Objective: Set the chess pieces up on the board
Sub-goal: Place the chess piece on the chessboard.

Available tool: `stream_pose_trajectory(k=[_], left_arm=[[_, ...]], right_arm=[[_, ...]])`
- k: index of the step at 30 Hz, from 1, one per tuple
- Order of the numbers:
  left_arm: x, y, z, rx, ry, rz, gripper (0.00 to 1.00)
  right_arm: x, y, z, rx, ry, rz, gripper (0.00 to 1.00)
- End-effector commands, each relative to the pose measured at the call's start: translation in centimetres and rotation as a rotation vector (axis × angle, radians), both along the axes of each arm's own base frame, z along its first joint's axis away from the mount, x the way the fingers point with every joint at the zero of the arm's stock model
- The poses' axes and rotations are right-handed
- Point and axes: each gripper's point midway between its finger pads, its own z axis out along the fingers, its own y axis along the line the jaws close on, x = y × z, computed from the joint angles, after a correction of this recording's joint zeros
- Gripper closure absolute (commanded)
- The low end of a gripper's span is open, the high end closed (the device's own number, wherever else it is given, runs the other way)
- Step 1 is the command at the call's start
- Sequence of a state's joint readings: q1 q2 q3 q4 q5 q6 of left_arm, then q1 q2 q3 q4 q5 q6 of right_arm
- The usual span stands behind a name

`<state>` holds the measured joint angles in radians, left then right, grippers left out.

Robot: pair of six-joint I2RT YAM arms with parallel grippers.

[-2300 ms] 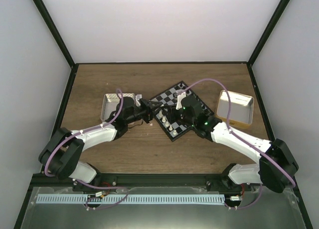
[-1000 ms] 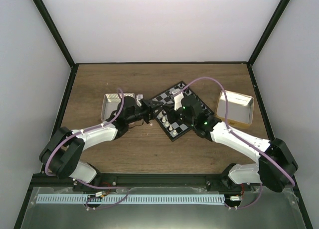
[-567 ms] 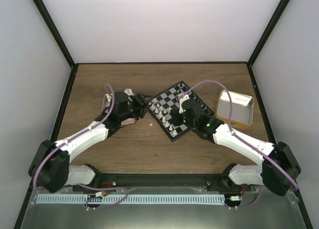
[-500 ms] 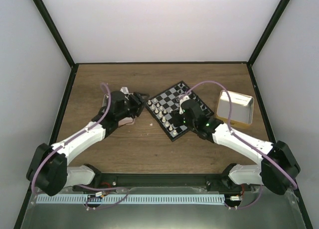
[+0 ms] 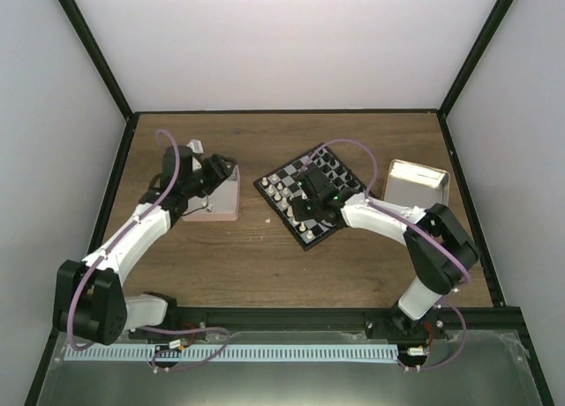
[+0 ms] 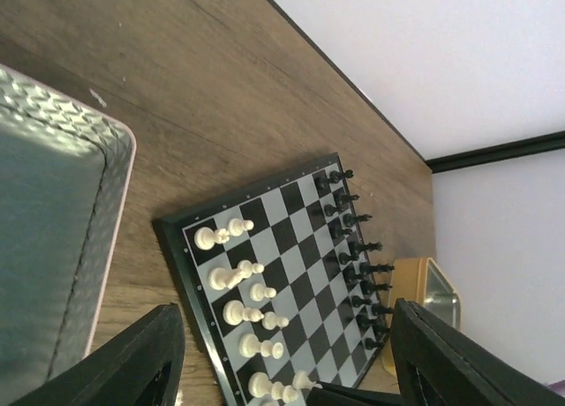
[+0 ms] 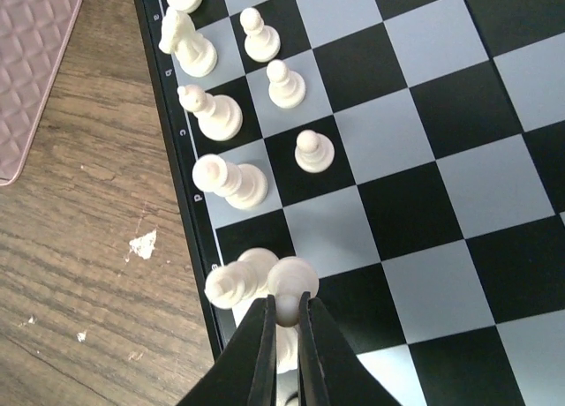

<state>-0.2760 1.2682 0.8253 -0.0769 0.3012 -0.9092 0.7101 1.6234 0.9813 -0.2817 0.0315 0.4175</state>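
Brown wooden table [image 5: 265,265]; plain white walls [image 5: 282,44] behind and beside table; black frame posts [image 5: 93,48] at table's far corners.

Board [image 7: 410,199] checked black and pale grey; pieces [image 7: 231,181] cream (far ones look black); tray [image 7: 31,62] pink, diamond-quilted; worktop [image 7: 79,282] brown woodgrain.

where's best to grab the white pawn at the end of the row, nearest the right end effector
Pinch the pawn just under its round head, straight from above: it stands upright, a taller piece close behind it, bare squares in front.
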Motion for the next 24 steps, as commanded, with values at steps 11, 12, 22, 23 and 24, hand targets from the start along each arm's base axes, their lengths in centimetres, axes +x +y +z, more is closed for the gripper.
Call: stream_pose_trajectory(k=[11,12,22,23,24], left_arm=[[0.8,2.3,1.1,0.156,-0.056,-0.042,0.34],[0.9,2.5,1.3,0.174,-0.064,-0.043,0.34],[1.2,4.5,2.5,0.251,-0.096,-0.002,0.33],[1.2,4.7,2.5,0.253,-0.096,0.001,0.33],[1.1,4.8,2.5,0.254,-0.097,0.003,0.33]], right_arm=[[2.1,0.3,-1.3,-0.072,0.058,-0.053,0.99],[2.2,0.2,-1.4,-0.078,0.060,-0.057,0.99],[2.6,0.1,-2.4,-0.105,0.081,-0.069,0.95],[2.6,0.1,-2.5,-0.108,0.082,-0.069,0.94],[2.6,0.1,-2.5,-0.112,0.083,-0.071,0.93]])
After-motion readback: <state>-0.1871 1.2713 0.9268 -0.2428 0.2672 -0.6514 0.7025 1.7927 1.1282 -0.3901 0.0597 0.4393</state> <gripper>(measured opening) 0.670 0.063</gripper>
